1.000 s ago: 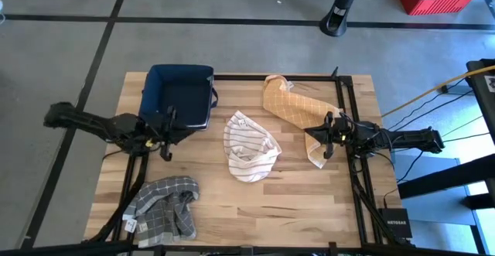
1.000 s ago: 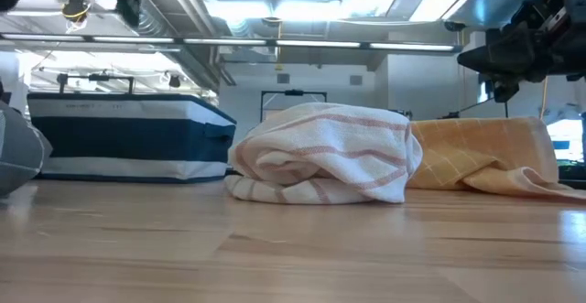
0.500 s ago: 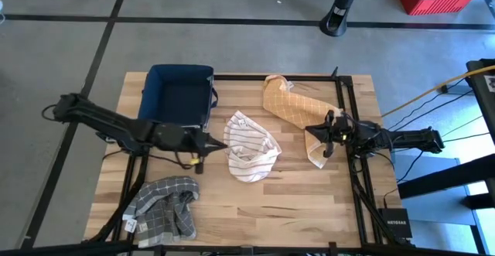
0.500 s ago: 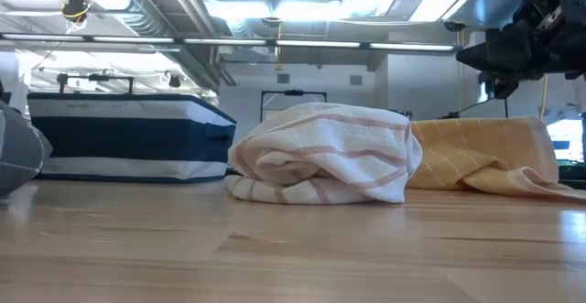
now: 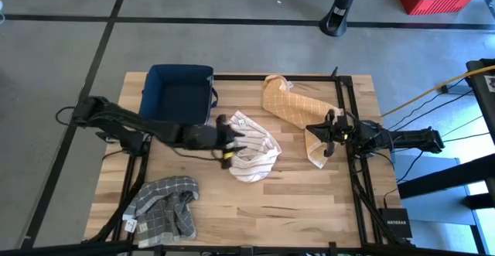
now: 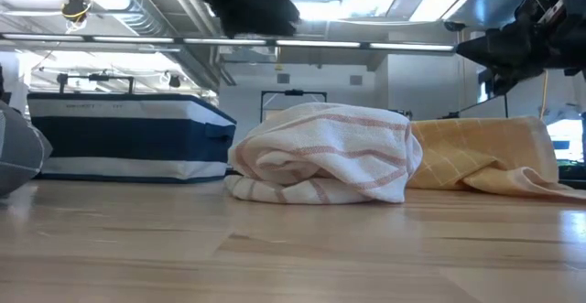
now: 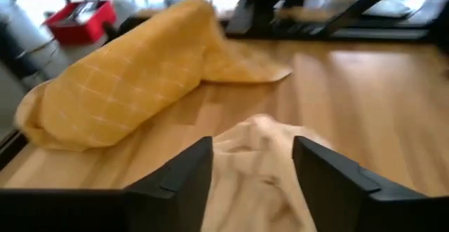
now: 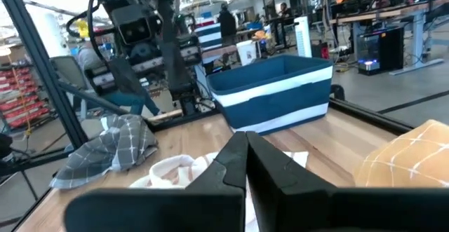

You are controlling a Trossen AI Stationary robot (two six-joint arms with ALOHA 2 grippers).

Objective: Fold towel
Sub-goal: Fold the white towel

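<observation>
Reaching across the wooden bench (image 5: 255, 202), your left gripper (image 5: 226, 141) hovers at the left edge of the crumpled white towel with thin red stripes (image 5: 251, 154), its fingers (image 7: 175, 183) spread wide above the cloth. That striped towel lies bunched at the middle of the bench. Your right gripper (image 5: 328, 134) hangs over the rumpled yellow checked towel (image 5: 294, 105) on the right side, fingers pressed together and pinching nothing. A navy fabric bin (image 5: 179, 93) stands at the far left corner, and a grey plaid towel (image 5: 162, 202) lies heaped at the near left.
</observation>
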